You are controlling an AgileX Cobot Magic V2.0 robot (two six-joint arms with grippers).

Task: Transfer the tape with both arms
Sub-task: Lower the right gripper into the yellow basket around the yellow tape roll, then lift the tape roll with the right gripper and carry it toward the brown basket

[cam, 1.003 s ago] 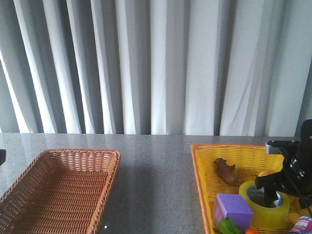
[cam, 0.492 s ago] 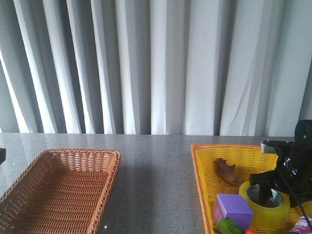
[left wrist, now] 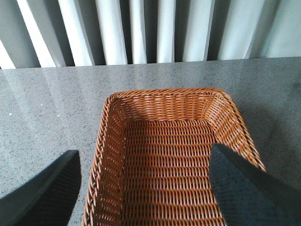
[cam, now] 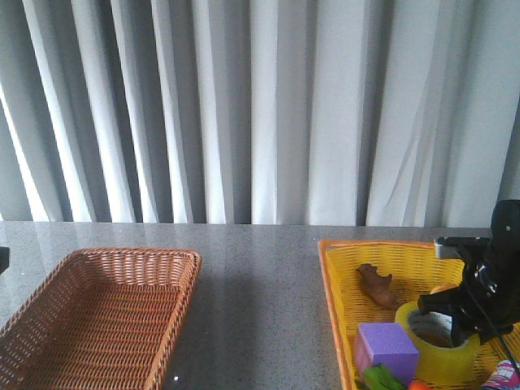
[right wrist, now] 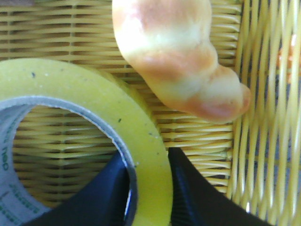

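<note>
The tape (cam: 443, 357), a wide yellow roll with a white printed core, lies flat in the yellow basket (cam: 325, 268) at the right. My right gripper (cam: 459, 325) comes down on the roll's far right wall. In the right wrist view the tape (right wrist: 70, 80) has one finger inside the core and the other outside, so my right gripper (right wrist: 148, 162) is shut on the yellow wall. My left gripper (left wrist: 143, 153) is open and holds nothing. It points toward the brown wicker basket (left wrist: 164, 92). In the front view the left arm is almost wholly out of frame.
The yellow basket also holds a purple cube (cam: 388, 345) against the tape, a brown toy (cam: 375, 284), a green item (cam: 378, 378) and a bread roll (right wrist: 174, 52) beside the tape. The brown wicker basket (cam: 130, 253) stands at the left on the grey table; curtains hang behind.
My right gripper has shifted slightly left at the roll's right wall and closed on it. The tape stays in the yellow basket. The left side looks unchanged.
</note>
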